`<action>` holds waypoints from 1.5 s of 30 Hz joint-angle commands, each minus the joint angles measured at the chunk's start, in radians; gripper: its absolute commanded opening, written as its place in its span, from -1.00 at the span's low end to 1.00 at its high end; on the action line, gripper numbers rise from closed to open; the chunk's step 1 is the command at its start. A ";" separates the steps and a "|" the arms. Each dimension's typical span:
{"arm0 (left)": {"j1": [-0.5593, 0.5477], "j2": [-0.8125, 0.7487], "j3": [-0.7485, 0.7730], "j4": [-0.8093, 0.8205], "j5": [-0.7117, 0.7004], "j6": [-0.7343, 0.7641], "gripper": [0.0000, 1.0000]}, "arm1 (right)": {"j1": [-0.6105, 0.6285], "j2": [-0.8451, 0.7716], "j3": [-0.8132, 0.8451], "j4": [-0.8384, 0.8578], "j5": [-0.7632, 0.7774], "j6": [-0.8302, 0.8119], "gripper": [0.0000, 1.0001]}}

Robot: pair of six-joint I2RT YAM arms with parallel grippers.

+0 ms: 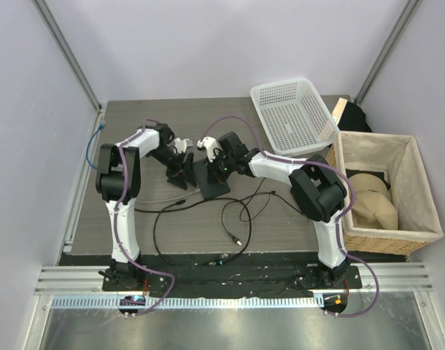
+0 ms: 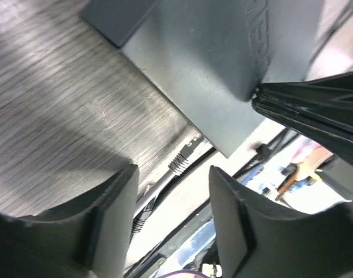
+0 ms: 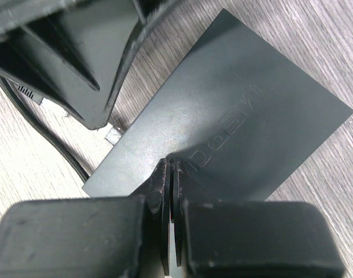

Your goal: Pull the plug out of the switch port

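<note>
we've got left gripper spread by the plug, 9 o'clock of switch box | right gripper pressed together, tips on box

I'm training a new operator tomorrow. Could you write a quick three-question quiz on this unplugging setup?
1. True or false: the right gripper is shut, its tips resting on top of the flat dark-grey switch box.
2. The left gripper is: A) shut on the plug; B) open, with the plug lying just beyond its fingers; C) holding the switch box.
3. Fill in: the wicker basket stands on the robot's ____ side of the table.

Key: 1 true; 2 B; 3 right.
</note>
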 commanded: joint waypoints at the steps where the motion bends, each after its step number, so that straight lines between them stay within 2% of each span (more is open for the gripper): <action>1: 0.037 0.031 -0.040 0.139 0.044 0.022 0.20 | 0.005 0.051 -0.053 -0.157 0.083 -0.022 -0.98; 2: 0.037 0.034 -0.053 0.158 0.088 0.016 0.28 | 0.005 0.049 -0.053 -0.156 0.083 -0.022 -0.98; 5: 0.031 0.042 -0.081 0.196 0.122 0.014 0.28 | 0.003 0.047 -0.057 -0.157 0.083 -0.022 -0.98; 11: 0.011 0.094 -0.081 0.175 0.161 0.032 0.15 | 0.005 0.044 -0.060 -0.154 0.086 -0.021 -0.97; 23: -0.018 0.105 -0.133 0.162 0.154 0.082 0.08 | 0.005 0.054 -0.054 -0.153 0.089 -0.016 -0.97; 28: -0.018 0.100 -0.126 0.149 0.148 0.106 -0.18 | 0.005 0.060 -0.048 -0.154 0.089 -0.015 -0.97; 33: -0.021 0.098 -0.123 0.150 0.121 0.103 -0.28 | 0.005 0.063 -0.046 -0.150 0.088 -0.013 -0.96; 37: -0.037 0.100 -0.123 0.156 0.089 0.080 -0.53 | 0.005 0.060 -0.050 -0.147 0.088 -0.011 -0.95; 42: -0.067 0.092 -0.117 0.175 0.050 0.039 -0.60 | 0.005 0.064 -0.050 -0.144 0.088 -0.007 -0.96; 44: -0.074 0.094 -0.110 0.172 0.046 0.014 -0.73 | 0.005 0.064 -0.051 -0.144 0.088 -0.007 -0.95; 45: -0.075 0.095 -0.098 0.161 0.041 0.006 -0.91 | 0.005 0.061 -0.051 -0.144 0.088 -0.007 -0.96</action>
